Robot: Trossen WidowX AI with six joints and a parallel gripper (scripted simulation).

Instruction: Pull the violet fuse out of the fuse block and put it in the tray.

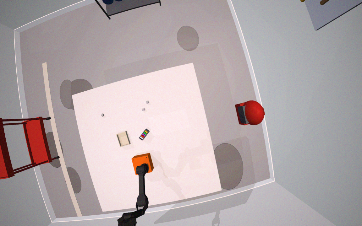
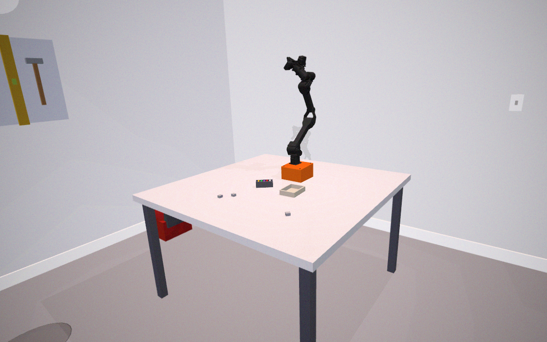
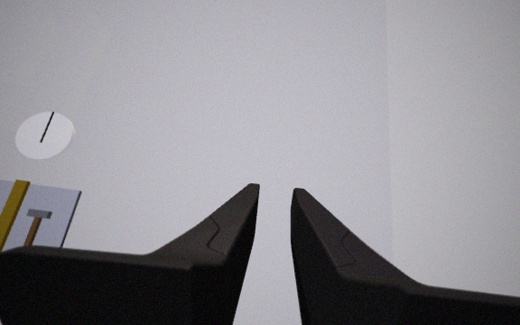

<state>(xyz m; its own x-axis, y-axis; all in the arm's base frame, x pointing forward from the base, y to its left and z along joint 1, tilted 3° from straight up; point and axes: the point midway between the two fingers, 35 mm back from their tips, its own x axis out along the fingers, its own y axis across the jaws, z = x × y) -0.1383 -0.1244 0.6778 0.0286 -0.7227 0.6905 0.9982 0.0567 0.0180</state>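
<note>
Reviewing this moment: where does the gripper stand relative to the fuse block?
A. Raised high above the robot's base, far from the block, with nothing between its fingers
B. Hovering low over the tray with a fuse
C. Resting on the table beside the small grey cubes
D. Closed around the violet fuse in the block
A: the gripper is up high on the raised arm, with only wall showing between its narrowed fingers, while the fuse block sits untouched on the table.
</note>
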